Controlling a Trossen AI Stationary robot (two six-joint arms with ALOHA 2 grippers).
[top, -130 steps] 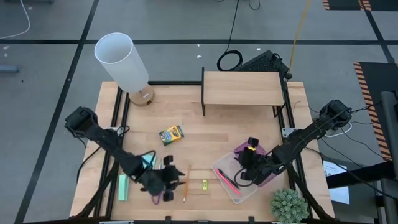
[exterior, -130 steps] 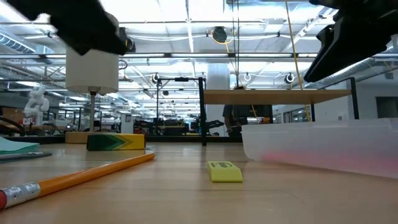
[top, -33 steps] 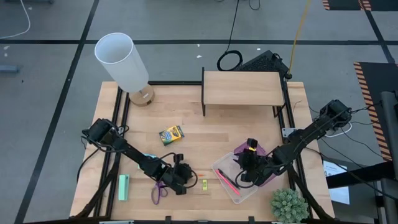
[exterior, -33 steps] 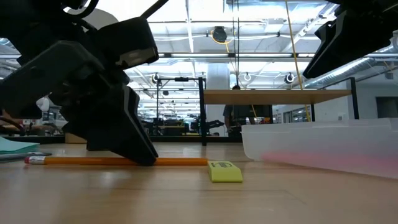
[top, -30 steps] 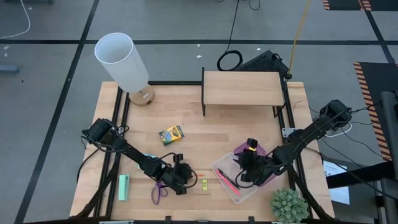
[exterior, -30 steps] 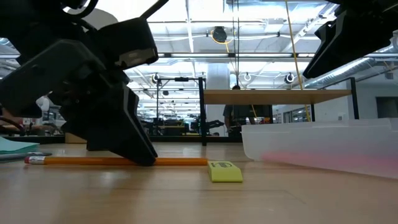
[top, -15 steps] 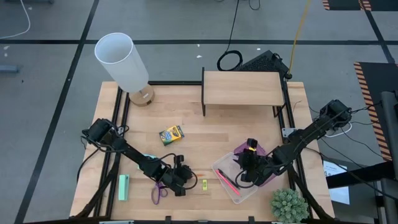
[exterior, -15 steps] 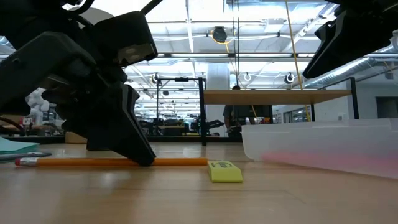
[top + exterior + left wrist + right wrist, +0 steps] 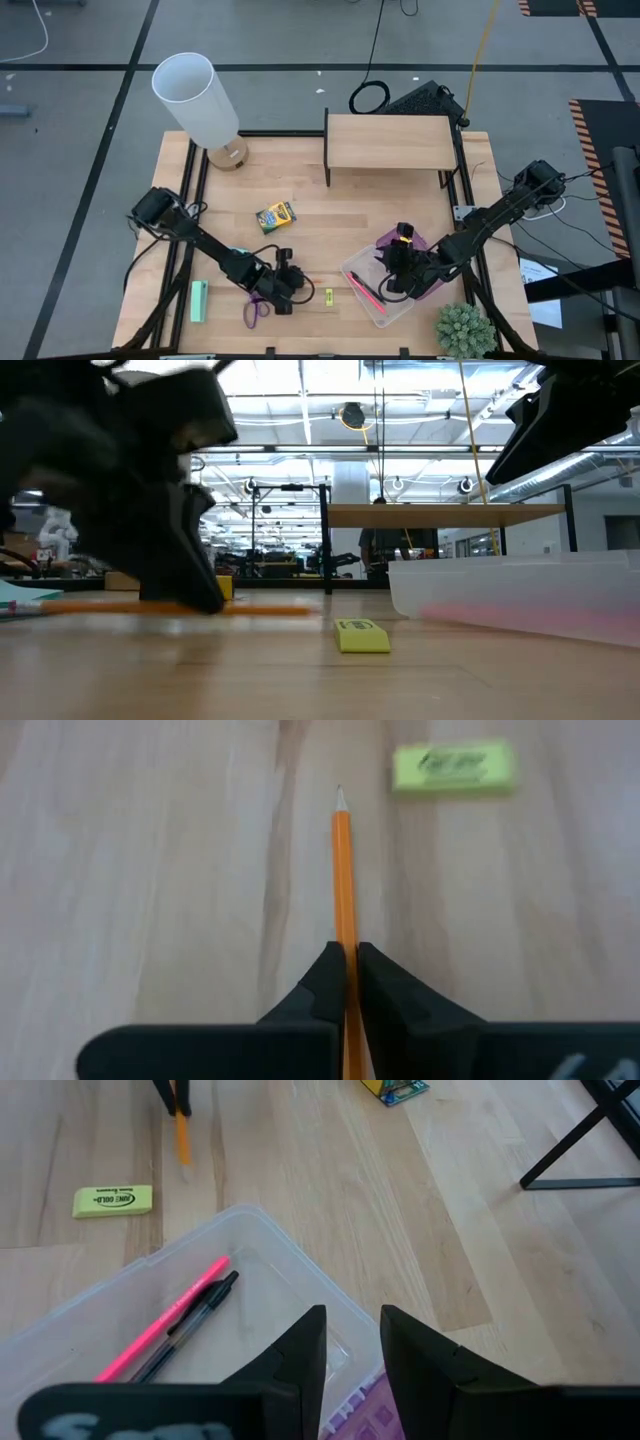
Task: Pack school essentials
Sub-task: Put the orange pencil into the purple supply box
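The orange pencil (image 9: 343, 870) lies left to right near the table's front, tip toward the yellow eraser (image 9: 328, 296). My left gripper (image 9: 345, 952) is shut on it. My right gripper (image 9: 350, 1348) hangs open above the clear bin (image 9: 372, 300), which holds a pink pen (image 9: 165, 1330) and a black pen (image 9: 190, 1320). The yellow crayon box (image 9: 276, 215) lies flat mid-table. The purple-handled scissors (image 9: 255, 309) lie near the front edge, beside my left gripper. A corner of the light-blue note pad (image 9: 238, 254) shows under my left arm. My left gripper pinches the pencil's shaft (image 9: 344, 942) between its two fingers, a little past the middle toward the tip. The fingers slant down from the table's left and lie along the pencil, whose tip end sticks out ahead. Whether it rests on the table I cannot tell.
A white lamp (image 9: 196, 100) stands at the far left and a small wooden shelf (image 9: 390, 142) at the far middle. A green oblong piece (image 9: 198, 300) lies at the front left. A potted plant (image 9: 465, 330) sits at the front right corner. A purple gridded piece (image 9: 352, 1402) lies beside the bin.
My left gripper has come down and shut on the pencil. The eraser and the bin have stayed put.
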